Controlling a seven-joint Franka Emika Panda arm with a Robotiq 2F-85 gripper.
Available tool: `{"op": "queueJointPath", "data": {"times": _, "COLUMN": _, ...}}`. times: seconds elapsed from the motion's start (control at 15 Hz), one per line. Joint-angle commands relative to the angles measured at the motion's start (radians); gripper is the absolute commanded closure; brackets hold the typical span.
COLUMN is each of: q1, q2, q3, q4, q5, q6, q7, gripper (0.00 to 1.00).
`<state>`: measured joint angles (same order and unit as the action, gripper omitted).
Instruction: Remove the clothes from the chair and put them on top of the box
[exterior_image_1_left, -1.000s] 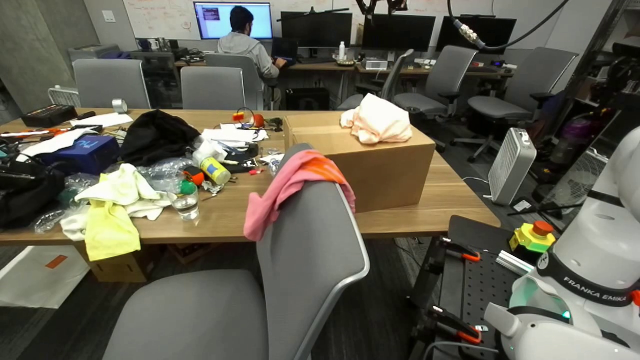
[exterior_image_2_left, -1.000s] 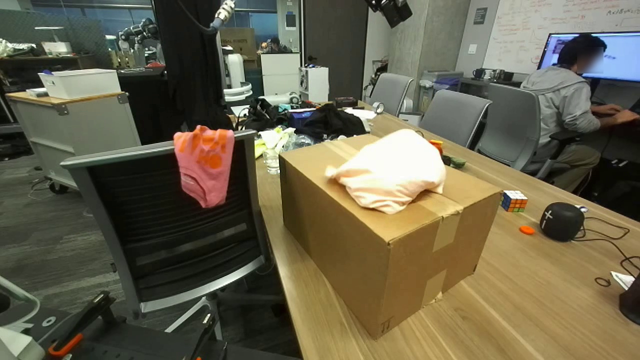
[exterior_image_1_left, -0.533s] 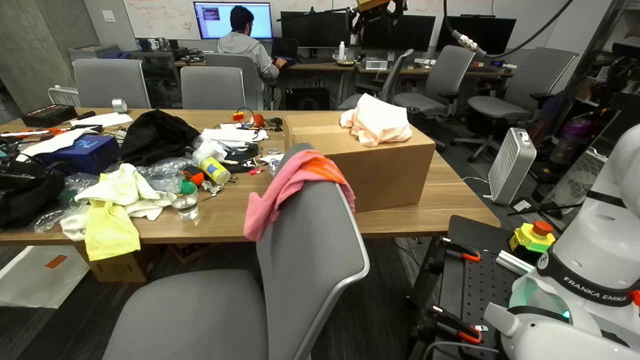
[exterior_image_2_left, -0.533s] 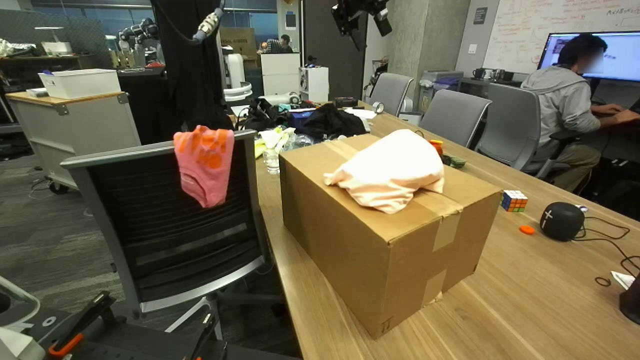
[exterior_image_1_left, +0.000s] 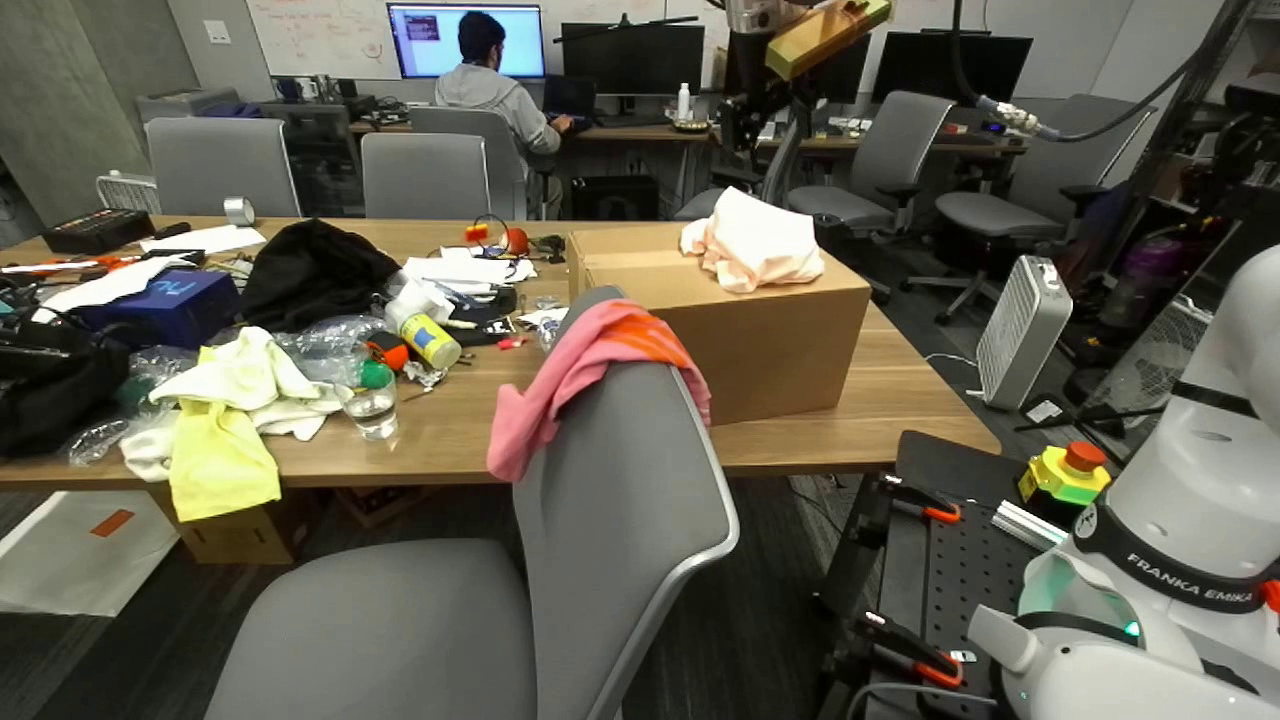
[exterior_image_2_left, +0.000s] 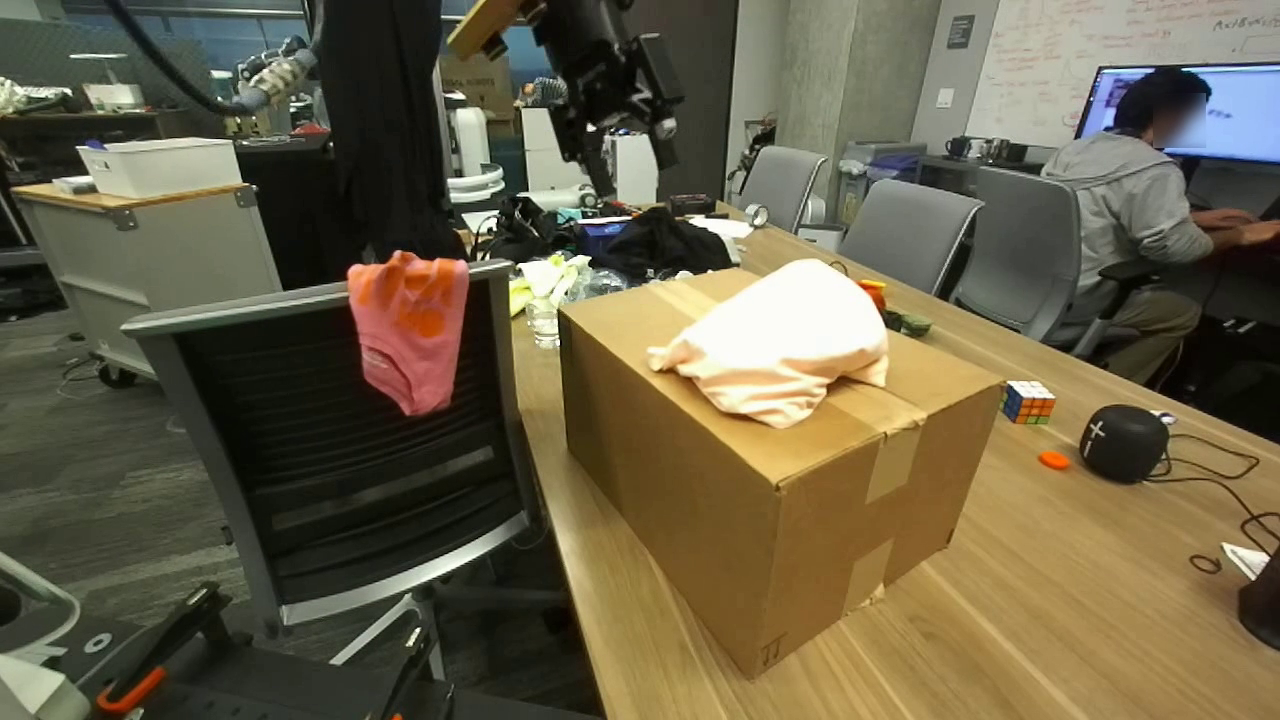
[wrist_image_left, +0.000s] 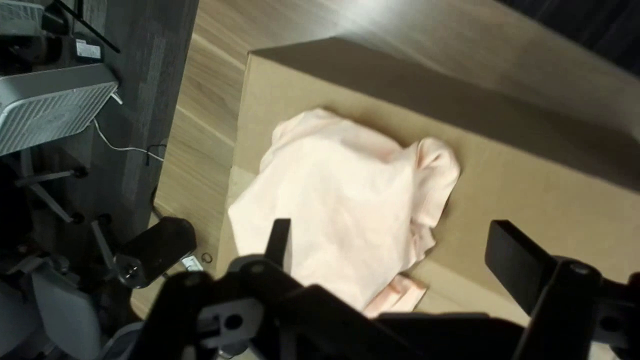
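Observation:
A pink and orange garment (exterior_image_1_left: 600, 365) hangs over the top of the grey chair's backrest (exterior_image_1_left: 640, 480); its far side shows as a pink flap (exterior_image_2_left: 408, 335) in an exterior view. The cardboard box (exterior_image_2_left: 670, 490) stands on the table with a crumpled pale peach cloth (exterior_image_2_left: 780, 345) on top. My gripper (exterior_image_2_left: 635, 175) is in the air above and apart from the box. In the wrist view the peach cloth (wrist_image_left: 340, 200) lies below the gripper (wrist_image_left: 390, 235), whose fingers are wide apart with nothing between them. The pink garment is out of the wrist view.
Yellow and white cloths (exterior_image_1_left: 235, 400), a glass of water (exterior_image_1_left: 372, 410) and a black cloth (exterior_image_1_left: 315, 275) lie along the table. Beyond the box are a Rubik's cube (exterior_image_2_left: 1028, 402) and a black speaker (exterior_image_2_left: 1125, 443). Clamps (exterior_image_1_left: 915, 650) stick up near the arm's base.
The gripper has come down from the top edge of both exterior views and shifted across. The peach cloth on the box has settled slightly. The pink garment has not moved.

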<state>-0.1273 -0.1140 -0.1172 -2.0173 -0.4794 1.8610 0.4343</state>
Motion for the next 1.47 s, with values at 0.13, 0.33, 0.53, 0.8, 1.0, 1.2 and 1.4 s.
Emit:
{"op": "queueJointPath", "data": {"times": 0.13, "q1": 0.055, "q2": -0.153, "q3": 0.069, "q4": -0.251, "q5": 0.080, "q6": -0.027, "q7": -0.165, "gripper": 0.00}}
{"op": "queueJointPath", "data": {"times": 0.33, "q1": 0.105, "q2": -0.183, "q3": 0.114, "q4": -0.326, "q5": 0.129, "q6": -0.014, "q7": -0.240, "gripper": 0.00}}
{"op": "queueJointPath", "data": {"times": 0.53, "q1": 0.166, "q2": -0.189, "q3": 0.161, "q4": -0.361, "q5": 0.189, "q6": 0.019, "q7": -0.303, "gripper": 0.00}}
{"op": "queueJointPath", "data": {"times": 0.8, "q1": 0.232, "q2": -0.175, "q3": 0.220, "q4": -0.364, "q5": 0.236, "q6": 0.092, "q7": -0.334, "gripper": 0.00}}
{"op": "queueJointPath", "data": {"times": 1.0, "q1": 0.259, "q2": -0.164, "q3": 0.256, "q4": -0.366, "q5": 0.256, "q6": 0.184, "q7": -0.295, "gripper": 0.00}}
{"op": "queueJointPath", "data": {"times": 1.2, "q1": 0.270, "q2": -0.158, "q3": 0.281, "q4": -0.373, "q5": 0.264, "q6": 0.268, "q7": -0.270, "gripper": 0.00}}
{"op": "queueJointPath", "data": {"times": 1.4, "q1": 0.271, "q2": -0.154, "q3": 0.304, "q4": -0.392, "q5": 0.258, "q6": 0.351, "q7": -0.233, "gripper": 0.00}}
